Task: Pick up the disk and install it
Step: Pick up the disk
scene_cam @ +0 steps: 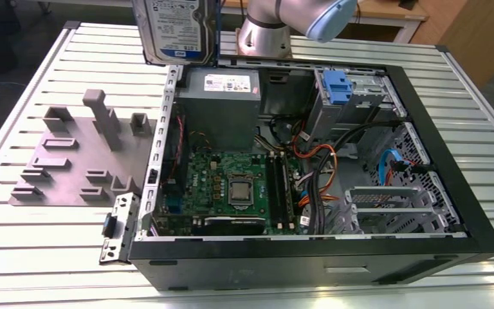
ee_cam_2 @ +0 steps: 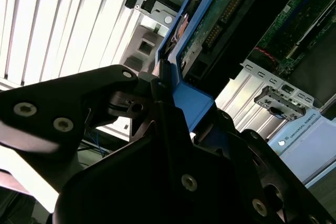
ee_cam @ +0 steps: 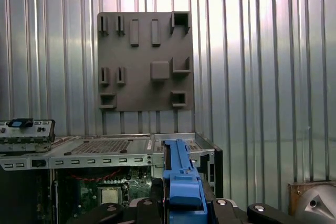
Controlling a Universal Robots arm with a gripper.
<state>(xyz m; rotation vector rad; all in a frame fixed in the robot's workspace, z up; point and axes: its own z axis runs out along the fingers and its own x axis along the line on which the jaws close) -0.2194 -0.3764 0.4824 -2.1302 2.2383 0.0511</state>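
High over the PC case's [scene_cam: 466, 212] back corner, at the exterior view's upper left, the disk [scene_cam: 175, 29] hangs upright, label toward the cam, clear of everything below. Gripper [ee_cam_2: 168, 95] is clenched on its blue carrier frame [ee_cam: 179, 179], an edge grip on thin plastic only. Risk, imo: disk pivots or slips in that pinch and drops onto the PSU [scene_cam: 219, 96] or mobo [scene_cam: 229, 183]. Also, orange cables [scene_cam: 316, 154] lying near the drive bay [scene_cam: 350, 90] could snag the frame, and a tilted entry would jam.
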